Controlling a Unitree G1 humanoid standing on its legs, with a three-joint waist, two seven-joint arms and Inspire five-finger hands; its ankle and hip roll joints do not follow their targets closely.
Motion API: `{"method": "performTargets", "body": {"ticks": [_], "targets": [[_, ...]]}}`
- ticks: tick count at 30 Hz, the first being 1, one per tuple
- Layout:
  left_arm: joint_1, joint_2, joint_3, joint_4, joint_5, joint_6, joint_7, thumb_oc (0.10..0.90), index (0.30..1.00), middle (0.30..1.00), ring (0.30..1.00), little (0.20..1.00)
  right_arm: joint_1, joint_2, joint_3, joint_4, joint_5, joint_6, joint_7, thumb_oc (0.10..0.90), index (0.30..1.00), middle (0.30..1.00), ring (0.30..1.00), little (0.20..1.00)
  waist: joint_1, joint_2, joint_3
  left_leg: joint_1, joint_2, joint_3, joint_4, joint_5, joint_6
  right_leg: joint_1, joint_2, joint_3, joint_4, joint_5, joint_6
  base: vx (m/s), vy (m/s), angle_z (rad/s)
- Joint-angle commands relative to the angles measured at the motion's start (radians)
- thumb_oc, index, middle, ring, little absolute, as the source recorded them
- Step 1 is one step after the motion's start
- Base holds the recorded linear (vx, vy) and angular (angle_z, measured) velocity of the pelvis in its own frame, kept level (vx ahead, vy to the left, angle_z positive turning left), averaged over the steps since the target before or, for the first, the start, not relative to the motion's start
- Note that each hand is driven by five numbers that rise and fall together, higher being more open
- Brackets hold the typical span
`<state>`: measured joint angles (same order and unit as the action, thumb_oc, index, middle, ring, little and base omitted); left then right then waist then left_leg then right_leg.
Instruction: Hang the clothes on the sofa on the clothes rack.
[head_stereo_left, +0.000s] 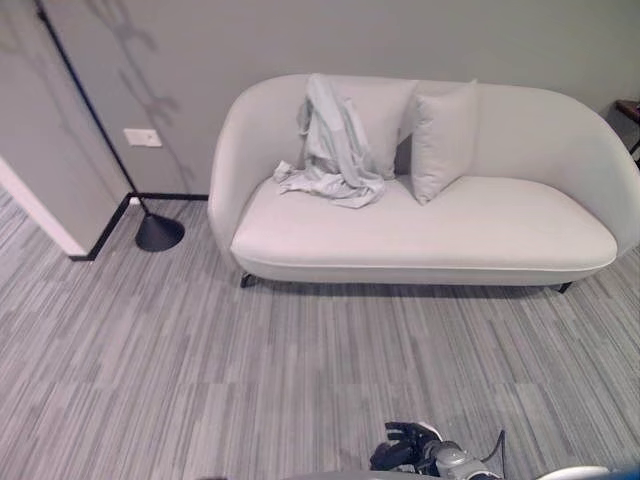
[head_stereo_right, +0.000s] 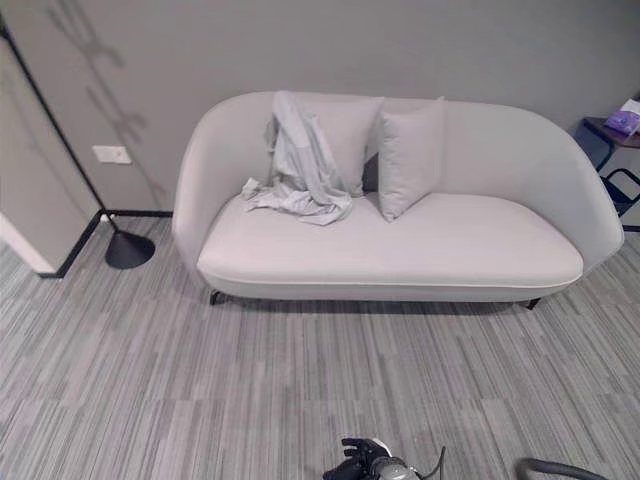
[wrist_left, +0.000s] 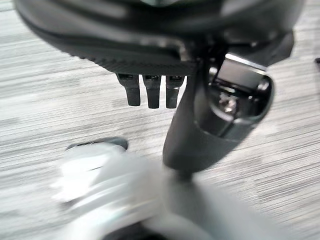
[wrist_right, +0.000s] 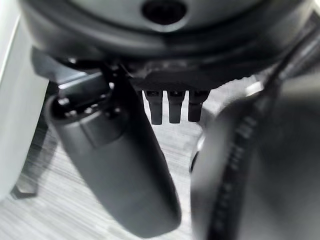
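A light grey garment (head_stereo_left: 335, 150) hangs over the backrest of a pale sofa (head_stereo_left: 450, 235) and spills onto the left part of its seat. My right hand (head_stereo_left: 405, 445) is low near my body, a good way in front of the sofa and far from the garment. Its wrist view has the fingers (wrist_right: 170, 107) straight with the thumb beside them, holding nothing. My left hand (wrist_left: 152, 92) hangs over the striped floor, its fingers also straight and holding nothing.
A grey cushion (head_stereo_left: 443, 140) leans on the backrest right of the garment. A thin black pole on a cone-shaped base (head_stereo_left: 158, 232) stands by the wall corner, left of the sofa. A dark side table (head_stereo_right: 612, 130) is at the far right. Grey striped carpet (head_stereo_left: 250, 370) lies between me and the sofa.
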<state>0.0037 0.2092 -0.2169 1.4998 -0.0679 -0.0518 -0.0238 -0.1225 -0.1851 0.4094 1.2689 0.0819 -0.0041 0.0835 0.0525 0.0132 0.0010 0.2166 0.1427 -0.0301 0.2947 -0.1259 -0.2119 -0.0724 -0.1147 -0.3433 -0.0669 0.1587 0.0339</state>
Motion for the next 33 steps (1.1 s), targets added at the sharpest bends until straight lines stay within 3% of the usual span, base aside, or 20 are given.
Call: {"method": "performTargets", "body": {"ticks": [1,3,4,5,7,9,10,11,12,13,14,18,22,23,26,27,28,30,31,33], "targets": [[-0.101,-0.009,-0.125,-0.06,0.085,-0.024,0.009,0.8,0.9,0.9,0.9,0.9,-0.062,-0.01,0.024,-0.009,-0.038,-0.022,-0.024,0.8,0.9,0.9,0.9,0.9,0.015,-0.022,0.056,-0.098,0.045,0.026,0.075,0.109,0.066,0.012,-0.042,-0.058,-0.02,-0.075,0.07,0.26,-0.205,-0.07],[-0.157,-0.014,-0.212,-0.1,0.153,-0.027,0.041,0.8,0.9,0.9,0.9,0.9,-0.11,-0.028,0.041,-0.011,-0.065,-0.023,-0.049,0.8,0.9,0.9,0.9,0.9,0.032,-0.023,0.089,-0.178,0.084,0.029,0.267,0.19,0.068,0.068,0.002,-0.063,-0.02,-0.124,0.028,0.25,-0.183,0.08],[-0.176,-0.016,-0.24,-0.115,0.172,-0.029,0.042,0.8,0.9,0.9,0.9,0.9,-0.131,-0.037,0.048,-0.009,-0.078,-0.024,-0.063,0.8,0.9,0.9,0.9,0.9,0.038,-0.031,0.105,-0.196,0.107,0.061,0.31,0.189,0.092,0.086,0.011,-0.055,-0.02,-0.136,0.018,0.32,-0.169,0.18],[-0.194,-0.011,-0.253,-0.141,0.158,-0.038,0.032,0.8,0.9,0.9,0.9,0.9,-0.164,-0.044,0.051,-0.007,-0.073,-0.027,-0.088,0.8,0.9,0.9,0.9,0.9,0.058,-0.052,0.136,-0.279,0.092,0.092,0.338,0.125,0.12,0.107,0.006,-0.032,-0.02,-0.154,0.017,0.24,-0.103,0.02],[-0.199,-0.006,-0.236,-0.148,0.128,-0.04,0.03,0.8,0.9,0.9,0.9,0.9,-0.166,-0.043,0.041,-0.011,-0.049,-0.03,-0.088,0.8,0.9,0.9,0.9,0.9,0.071,-0.058,0.143,-0.323,0.072,0.107,0.329,0.093,0.129,0.116,0.004,-0.019,-0.02,-0.162,0.018,0.22,0.005,-0.32],[-0.193,-0.008,-0.195,-0.15,0.052,-0.047,0.023,0.8,0.9,0.9,0.9,0.9,-0.147,-0.037,0.023,-0.018,0.024,-0.04,-0.073,0.8,0.9,0.9,0.9,0.9,0.082,-0.062,0.143,-0.421,0.01,0.15,0.208,0.034,0.157,0.132,0.002,0.0,-0.02,-0.193,0.024,0.37,0.199,-0.26],[-0.175,-0.026,-0.175,-0.123,0.025,-0.044,0.029,0.8,0.9,0.9,0.9,0.9,-0.12,-0.03,0.013,-0.005,0.043,-0.049,-0.07,0.8,0.9,0.9,0.9,0.9,0.093,-0.037,0.129,-0.47,-0.029,0.183,-0.042,0.116,0.169,0.155,0.031,0.011,-0.02,-0.232,0.027,0.35,0.237,-0.14],[-0.175,-0.026,-0.175,-0.123,0.025,-0.044,0.029,0.8,0.9,0.9,0.9,0.9,-0.119,-0.03,0.013,-0.005,0.043,-0.049,-0.07,0.8,0.9,0.9,0.9,0.9,0.094,-0.039,0.13,-0.464,-0.032,0.185,-0.052,0.121,0.169,0.157,0.029,0.012,-0.02,-0.232,0.027,0.53,0.308,-0.06],[-0.153,-0.034,-0.149,-0.089,0.01,-0.038,0.022,0.8,0.9,0.9,0.9,0.9,-0.093,-0.016,0.02,0.015,0.027,-0.05,-0.069,0.8,0.9,0.9,0.9,0.9,0.126,-0.016,0.126,-0.509,-0.061,0.151,-0.264,0.254,0.151,0.197,0.081,0.038,-0.02,-0.276,0.013,0.28,0.132,-0.16],[-0.153,-0.034,-0.149,-0.089,0.01,-0.038,0.022,0.8,0.9,0.9,0.9,0.9,-0.093,-0.016,0.02,0.015,0.026,-0.05,-0.069,0.8,0.9,0.9,0.9,0.9,0.126,-0.017,0.127,-0.504,-0.062,0.152,-0.271,0.257,0.151,0.199,0.08,0.038,-0.02,-0.277,0.013,0.53,0.205,-0.33],[-0.136,-0.033,-0.099,-0.059,-0.035,-0.031,0.01,0.8,0.9,0.9,0.9,0.9,-0.064,0.005,0.012,0.039,0.023,-0.052,-0.07,0.8,0.9,0.9,0.9,0.9,0.159,-0.023,0.135,-0.563,-0.082,0.112,-0.367,0.306,0.136,0.244,0.118,0.067,-0.02,-0.314,-0.005,0.35,0.107,-0.53],[-0.094,-0.02,-0.003,-0.014,-0.092,-0.014,-0.005,0.8,0.9,0.9,0.9,0.9,-0.016,0.042,-0.002,0.065,0.035,-0.052,-0.06,0.8,0.9,0.9,0.9,0.9,0.171,-0.037,0.116,-0.545,-0.084,0.132,-0.359,0.341,0.161,0.313,0.159,0.09,-0.02,-0.348,-0.012,0.35,0.135,-0.59],[-0.054,0.009,0.029,0.02,-0.056,-0.001,-0.023,0.8,0.9,0.9,0.9,0.9,-0.007,0.058,-0.005,0.066,0.022,-0.044,-0.038,0.8,0.9,0.9,0.9,0.9,0.174,-0.089,0.077,-0.523,-0.116,0.166,-0.285,0.318,0.197,0.336,0.141,0.126,0.07,-0.383,0.0,0.45,0.257,-0.36],[-0.054,0.019,0.015,0.003,-0.028,-0.012,-0.013,0.8,0.9,0.9,0.9,0.9,-0.009,0.057,-0.01,0.075,0.021,-0.045,-0.033,0.8,0.9,0.9,0.9,0.9,0.175,-0.109,0.053,-0.487,-0.132,0.193,-0.297,0.295,0.213,0.333,0.119,0.118,0.128,-0.38,0.031,0.37,0.27,-0.35],[-0.061,0.024,-0.012,-0.019,-0.012,-0.026,-0.001,0.8,0.9,0.9,0.9,0.9,-0.019,0.051,-0.016,0.068,0.024,-0.047,-0.035,0.8,0.9,0.9,0.9,0.9,0.174,-0.112,0.041,-0.447,-0.144,0.206,-0.316,0.269,0.228,0.295,0.1,0.101,0.243,-0.363,0.071,0.31,0.28,-0.2],[-0.083,0.024,-0.042,-0.046,-0.011,-0.033,0.003,0.8,0.9,0.9,0.9,0.9,-0.042,0.044,-0.031,0.051,0.032,-0.054,-0.045,0.8,0.9,0.9,0.9,0.9,0.159,-0.101,0.049,-0.399,-0.155,0.222,-0.315,0.225,0.254,0.22,0.06,0.084,0.444,-0.277,0.14,0.26,0.29,-0.09],[-0.083,0.024,-0.042,-0.046,-0.011,-0.033,0.003,0.8,0.9,0.9,0.9,0.9,-0.042,0.044,-0.031,0.051,0.032,-0.054,-0.045,0.8,0.9,0.9,0.9,0.9,0.16,-0.099,0.047,-0.403,-0.151,0.222,-0.313,0.225,0.254,0.217,0.063,0.086,0.442,-0.274,0.139,0.26,0.315,-0.1],[-0.103,0.019,-0.066,-0.059,-0.016,-0.034,0.011,0.8,0.9,0.9,0.9,0.9,-0.064,0.037,-0.053,0.02,0.055,-0.059,-0.055,0.8,0.9,0.9,0.9,0.9,0.129,-0.069,0.071,-0.336,-0.157,0.239,-0.31,0.184,0.281,0.15,0.001,0.05,0.647,-0.152,0.193,0.25,0.296,-0.06],[-0.109,0.017,-0.087,-0.06,0.0,-0.032,0.019,0.8,0.9,0.9,0.9,0.9,-0.063,0.037,-0.067,-0.006,0.062,-0.061,-0.06,0.8,0.9,0.9,0.9,0.9,0.1,-0.036,0.089,-0.257,-0.16,0.236,-0.323,0.152,0.307,0.093,-0.055,0.003,0.808,-0.107,0.198,0.26,0.277,0.01],[-0.112,0.015,-0.103,-0.07,0.015,-0.032,0.021,0.8,0.9,0.9,0.9,0.9,-0.062,0.033,-0.07,-0.025,0.058,-0.065,-0.069,0.8,0.9,0.9,0.9,0.9,0.086,-0.026,0.093,-0.221,-0.166,0.223,-0.34,0.139,0.311,0.072,-0.076,-0.008,0.836,-0.114,0.185,0.32,0.179,0.15]]}}
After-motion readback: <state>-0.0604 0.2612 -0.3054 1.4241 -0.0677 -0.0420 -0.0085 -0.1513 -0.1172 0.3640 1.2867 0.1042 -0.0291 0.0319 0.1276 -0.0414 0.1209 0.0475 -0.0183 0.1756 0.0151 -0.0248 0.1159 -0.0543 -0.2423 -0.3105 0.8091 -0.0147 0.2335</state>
